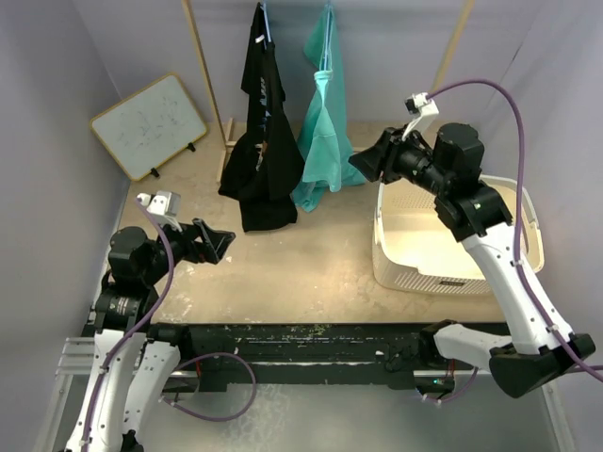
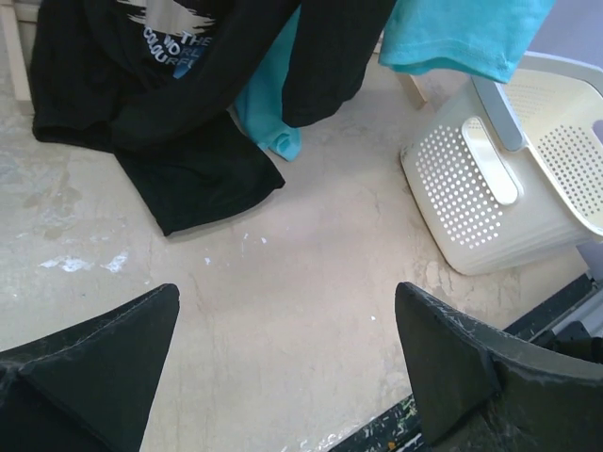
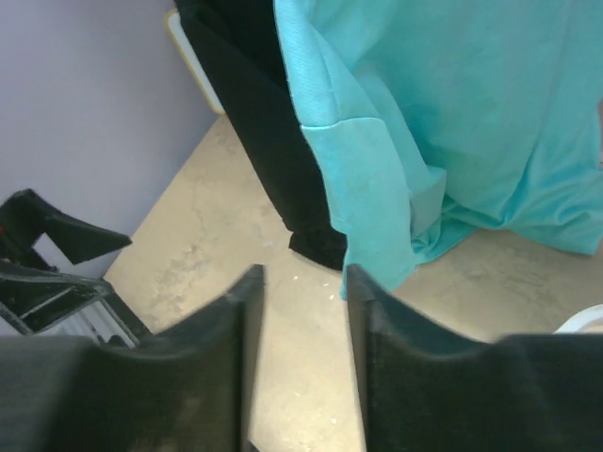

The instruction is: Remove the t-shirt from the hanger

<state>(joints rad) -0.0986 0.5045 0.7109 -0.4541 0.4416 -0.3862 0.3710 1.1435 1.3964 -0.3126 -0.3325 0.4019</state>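
Teal t-shirt (image 1: 323, 132) hanging at back, ungripped. Nearest, left gripper (image 2: 287, 292) spread wide, empty, well above table (image 1: 311, 268). Farther, right gripper (image 1: 363, 162) narrowed to a slim gap, nothing between, beside white basket (image 1: 443, 281), close to teal cloth. Farthest, black t-shirt (image 1: 264, 160) alongside.

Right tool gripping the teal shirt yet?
No: in the right wrist view the gap of the right tool shows only bare table, and the teal t-shirt hangs free beyond it.
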